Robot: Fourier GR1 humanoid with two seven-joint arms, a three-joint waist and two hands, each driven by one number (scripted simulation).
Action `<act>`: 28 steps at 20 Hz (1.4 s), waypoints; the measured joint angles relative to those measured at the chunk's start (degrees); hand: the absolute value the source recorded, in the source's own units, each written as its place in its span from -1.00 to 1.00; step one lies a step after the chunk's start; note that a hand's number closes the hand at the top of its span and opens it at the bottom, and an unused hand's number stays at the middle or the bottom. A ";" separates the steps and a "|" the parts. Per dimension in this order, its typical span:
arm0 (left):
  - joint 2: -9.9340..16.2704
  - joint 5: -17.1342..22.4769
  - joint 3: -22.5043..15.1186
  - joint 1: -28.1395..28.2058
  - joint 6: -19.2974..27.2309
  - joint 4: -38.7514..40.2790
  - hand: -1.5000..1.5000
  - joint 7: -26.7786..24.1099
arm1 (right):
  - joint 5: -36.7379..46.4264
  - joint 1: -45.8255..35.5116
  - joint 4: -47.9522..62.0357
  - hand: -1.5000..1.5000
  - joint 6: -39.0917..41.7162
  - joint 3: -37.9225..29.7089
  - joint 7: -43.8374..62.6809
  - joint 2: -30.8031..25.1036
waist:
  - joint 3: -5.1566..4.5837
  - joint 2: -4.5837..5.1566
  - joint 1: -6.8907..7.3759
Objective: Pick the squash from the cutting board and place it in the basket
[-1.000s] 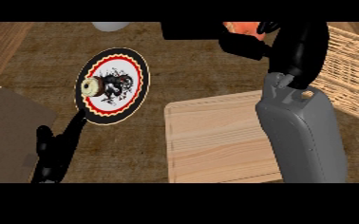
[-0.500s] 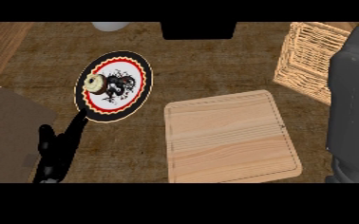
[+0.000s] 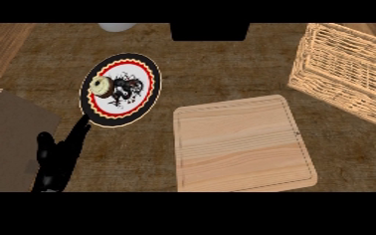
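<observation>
Head view: cutting board (image 3: 242, 144) lower centre, bare; basket (image 3: 339, 72) at upper right edge; the squash shows nowhere. Left hand (image 3: 58, 159), lower left, fingers straight and apart, fingertip touching the plate (image 3: 120, 90).

surface (image 3: 220, 74): brown, mottled, rough-looking, matt | cutting board (image 3: 242, 144): pale wood, smooth, straight grain lines | basket (image 3: 334, 72): woven wicker, light tan, coarse weave | plate (image 3: 120, 89): smooth, white centre, red and black patterned rim | left hand (image 3: 55, 162): black, matt
</observation>
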 measured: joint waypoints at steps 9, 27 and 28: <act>-0.13 0.20 0.55 -1.25 -1.34 1.30 0.00 -0.22 | -4.71 1.56 12.61 1.00 -7.17 -5.24 -9.84 -3.05 | 0.09 0.14 0.42; -0.92 -0.76 1.18 -0.47 -1.22 0.36 0.00 -0.21 | -11.38 10.86 28.20 1.00 -18.89 -13.06 -24.89 -7.55 | 0.05 0.10 0.30; -1.06 -0.96 1.11 -0.29 -0.97 -0.04 0.00 0.01 | -11.24 11.02 29.08 -1.00 -17.98 -12.83 -25.13 -8.50 | 0.05 0.09 0.31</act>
